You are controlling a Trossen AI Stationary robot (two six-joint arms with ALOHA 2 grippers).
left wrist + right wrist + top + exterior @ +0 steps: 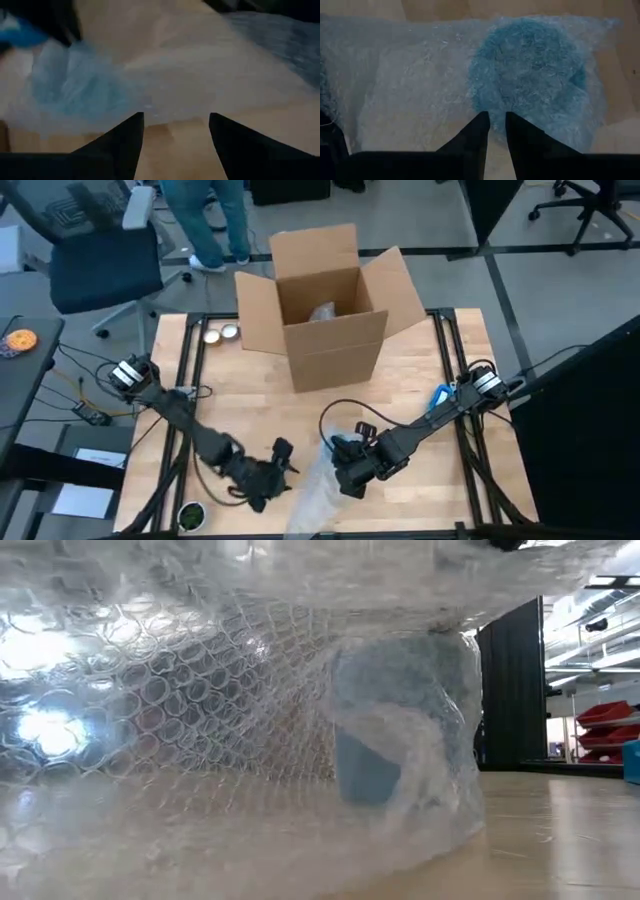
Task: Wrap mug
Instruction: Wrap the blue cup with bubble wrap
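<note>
Blue mug [385,735] stands upright, swathed in bubble wrap [180,730].

Ahead of your right fingers [495,131], which stand nearly together, the wrapped mug [532,75] blocks the way, with bubble wrap [415,95] spread to one side. Your left fingers [131,132] stand apart, bare table [175,145] between them and wrap just beyond the tips. The open box [325,305] stands well beyond both grippers.
</note>
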